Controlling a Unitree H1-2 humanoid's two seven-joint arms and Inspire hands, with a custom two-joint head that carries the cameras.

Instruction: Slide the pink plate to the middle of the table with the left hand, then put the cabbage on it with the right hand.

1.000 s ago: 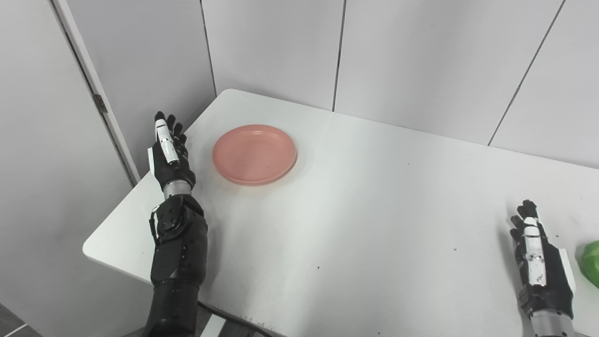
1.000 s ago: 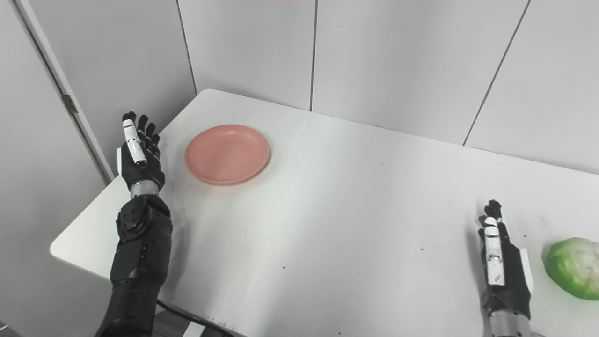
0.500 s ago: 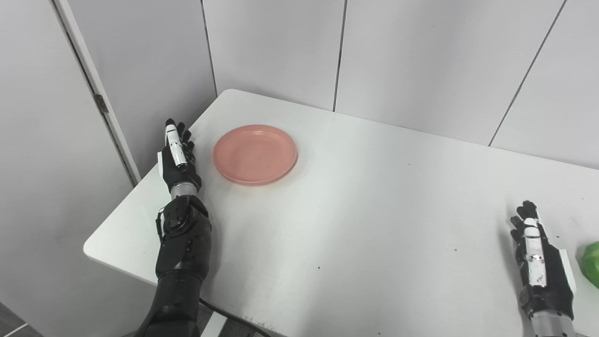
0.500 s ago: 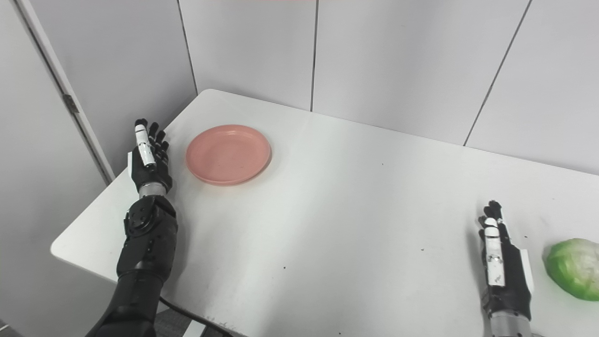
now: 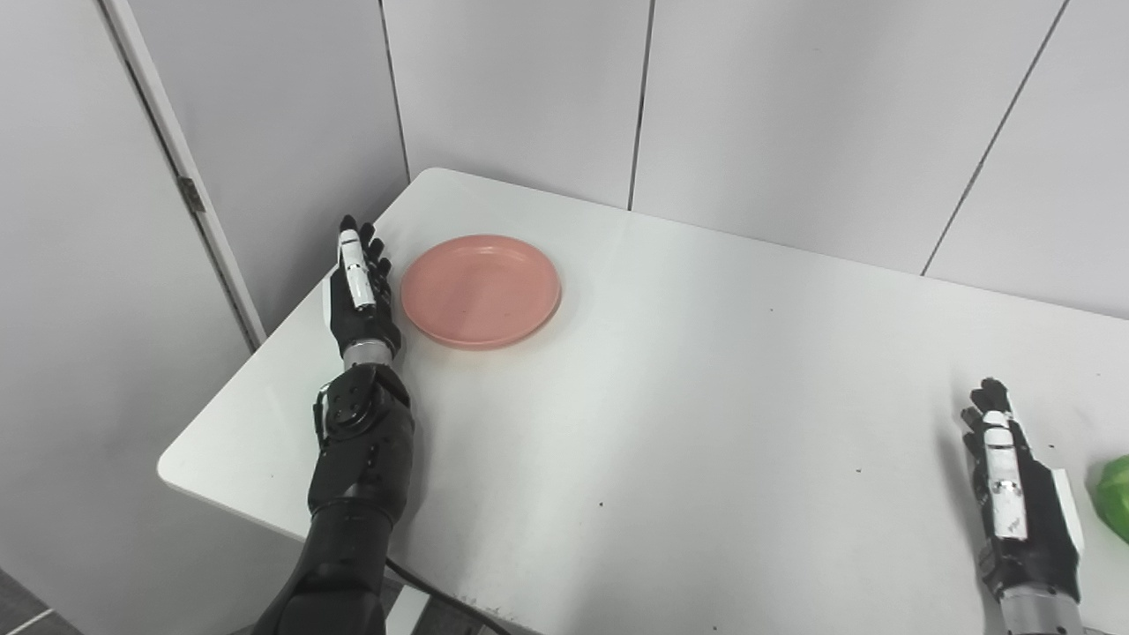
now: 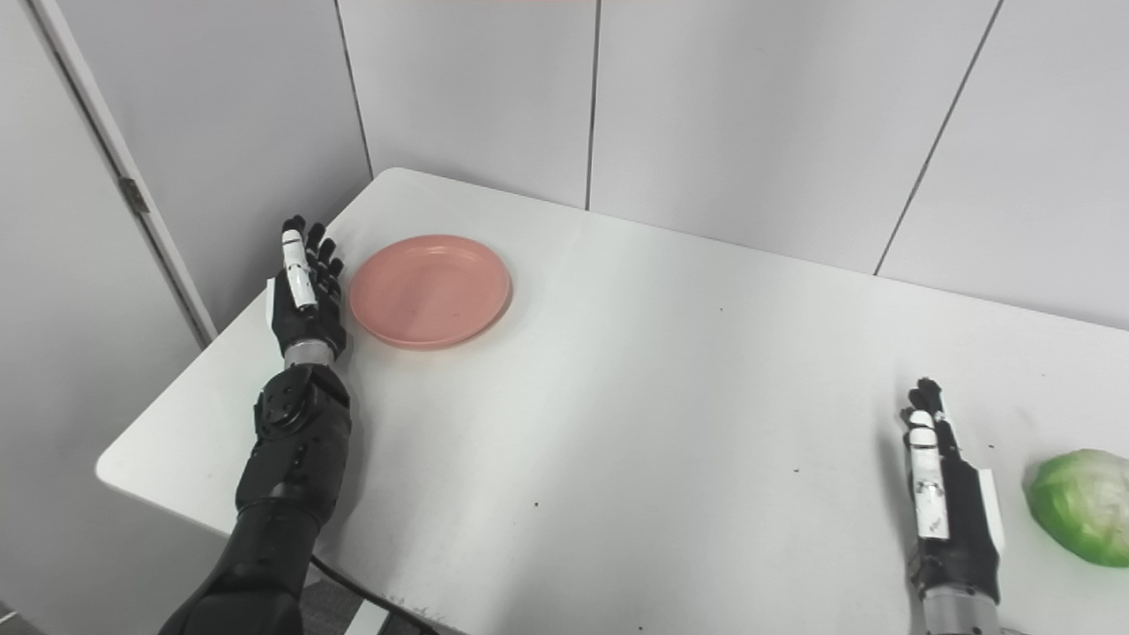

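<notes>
Light, stiff pink plate (image 5: 481, 289); likely slides easily if pushed at left rim. Left hand (image 5: 360, 293) open-fingered, empty, just beside it.

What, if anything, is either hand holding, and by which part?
Nothing is held. The left hand is open beside the plate, at its left rim. The right hand is open beside the cabbage, apart from it.

The left hand (image 5: 360, 295) has moved rightward over the table edge and now stands just beside the pink plate (image 5: 481, 290).
</notes>
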